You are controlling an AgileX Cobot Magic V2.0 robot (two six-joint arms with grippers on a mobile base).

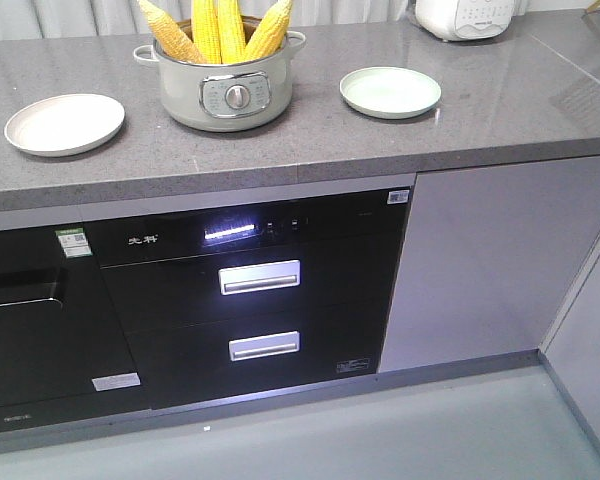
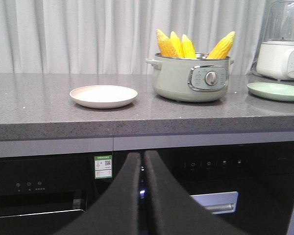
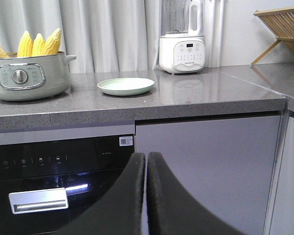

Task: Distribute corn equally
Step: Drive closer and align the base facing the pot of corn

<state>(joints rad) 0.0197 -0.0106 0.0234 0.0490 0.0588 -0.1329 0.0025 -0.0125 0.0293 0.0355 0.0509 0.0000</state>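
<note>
While all four cobs of corn [image 1: 218,28] stand tips-up in the pot [image 1: 230,95], no part of the task is yet done. The pot sits about halfway back on the counter, between two bare plates: a beige plate [image 1: 65,124] toward the left edge and a green plate [image 1: 390,92] on the pot's right, each well apart from it. The layout suggests its purpose. The cobs lean outward against the rim with their upper halves exposed, so a grasp from above is open. One plate lies on each arm's side, presumably to take two cobs apiece. The left gripper [image 2: 142,156] has its fingers pressed together on nothing; the right gripper [image 3: 146,155] is likewise clenched and empty. Both wrists are held low, below the counter's front edge and facing the cabinet fronts, with fingers pointing level toward them; neither is near the pot. Judged from this pose, each arm must first rise above the surface and part its fingers before any cob can be reached
</note>
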